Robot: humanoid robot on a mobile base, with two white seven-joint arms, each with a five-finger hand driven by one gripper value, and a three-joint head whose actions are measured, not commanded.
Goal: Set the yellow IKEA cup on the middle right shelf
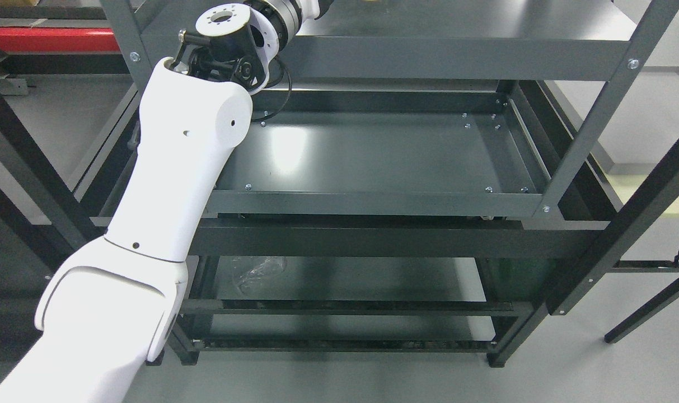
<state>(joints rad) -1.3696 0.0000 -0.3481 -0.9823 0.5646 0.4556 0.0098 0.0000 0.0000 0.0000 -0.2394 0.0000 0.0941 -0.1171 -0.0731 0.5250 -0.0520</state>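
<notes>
Glossy white left arm [171, 168] crosses the dark metal shelf rack [384, 196].

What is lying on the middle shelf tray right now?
The middle shelf shows bare metal, with no cup. The left arm covers its left edge; the hand is out of frame above.

Left hand and cup cut off above.

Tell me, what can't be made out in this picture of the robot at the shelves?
- Left hand: cut off by the head view's top edge; only the left arm and wrist show.
- Yellow cup: only a yellowish sliver at the top edge, too little to identify.
- Top shelf: its rear is cropped.
- Right arm: outside the frame.
</notes>
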